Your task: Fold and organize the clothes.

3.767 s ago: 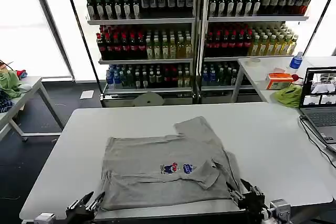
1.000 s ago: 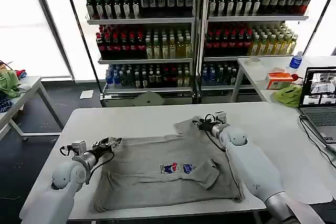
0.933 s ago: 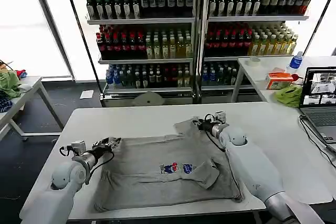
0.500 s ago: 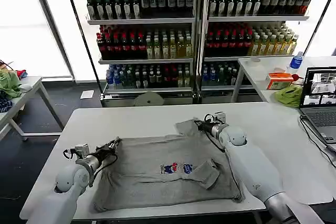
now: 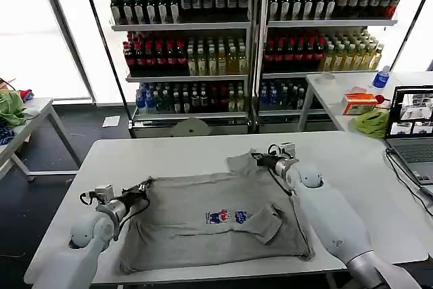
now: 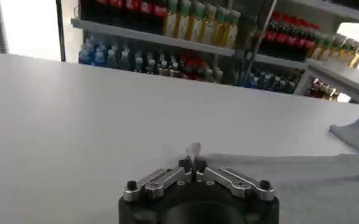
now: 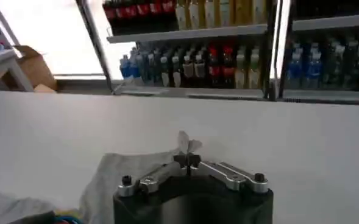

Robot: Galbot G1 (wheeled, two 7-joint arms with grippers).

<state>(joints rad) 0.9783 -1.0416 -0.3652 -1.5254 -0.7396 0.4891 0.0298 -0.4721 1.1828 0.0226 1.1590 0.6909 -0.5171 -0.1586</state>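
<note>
Left claw (image 5: pixel 143 188) and right claw (image 5: pixel 258 160), each pressed together, pinch the grey shirt (image 5: pixel 216 221) at opposite edges.

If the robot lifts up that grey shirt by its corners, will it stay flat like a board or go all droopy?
Probably droopy: the shirt already lies wrinkled and partly folded on the table. Likely light too, being thin cloth. Both grippers, left and right, pinch its far edge.
</note>
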